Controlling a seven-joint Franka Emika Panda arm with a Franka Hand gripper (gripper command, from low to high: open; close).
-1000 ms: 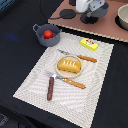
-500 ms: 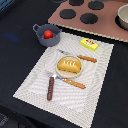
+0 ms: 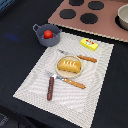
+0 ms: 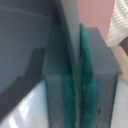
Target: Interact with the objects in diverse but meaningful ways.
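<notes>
In the exterior view a golden scored bread loaf [image 3: 69, 65] lies on a tan plate [image 3: 59, 73] in the middle of a striped placemat [image 3: 35, 85]. A red tomato [image 3: 48, 34] sits inside a grey-blue handled pot [image 3: 47, 41] at the mat's far corner. A yellow packet block [image 3: 89, 44] lies toward the exterior view's right. Orange-handled cutlery [image 3: 75, 83] lies by the plate, with another piece [image 3: 88, 58] behind it, and a brown sausage [image 3: 50, 89] beside it. My gripper [image 4: 75, 100] shows only in the wrist view, its green pads [image 4: 90, 95] part open and holding nothing.
A pinkish toy stove top [image 3: 107, 27] with black burners [image 3: 89, 18] stands behind the mat. A second pot [image 3: 123, 17] rests on it at the exterior view's right edge. The table around the mat is dark.
The arm, seen at the top of the exterior view one second ago, has left that view. The objects on the mat have not moved.
</notes>
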